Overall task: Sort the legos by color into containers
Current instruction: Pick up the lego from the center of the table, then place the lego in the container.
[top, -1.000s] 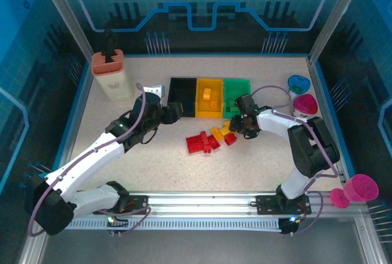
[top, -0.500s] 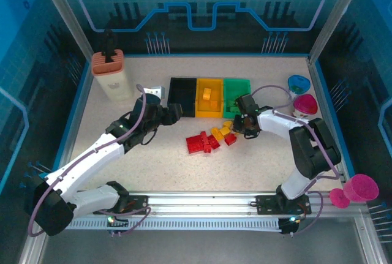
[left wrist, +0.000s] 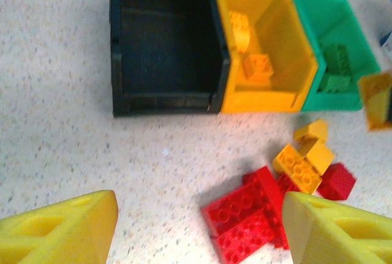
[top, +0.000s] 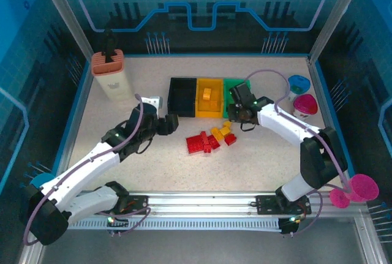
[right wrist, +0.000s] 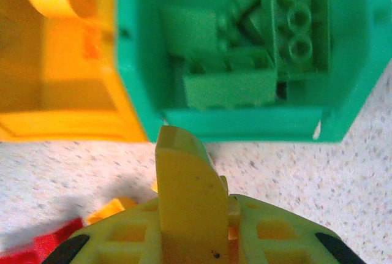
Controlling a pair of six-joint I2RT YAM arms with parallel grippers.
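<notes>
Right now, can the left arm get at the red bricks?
Probably yes: the left gripper is open, with bare table between it and the red bricks; the right gripper is off by the green bin.

Lab robot cell: aluminium frame point(top: 202, 200), blue printed walls point(top: 202, 7), speckled table point(top: 159, 166).

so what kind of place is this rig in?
Likely a robot lab test cell: a left arm and right arm bolted to a metal rail, blue panel walls around the table, and toy bricks beside colour bins.
</notes>
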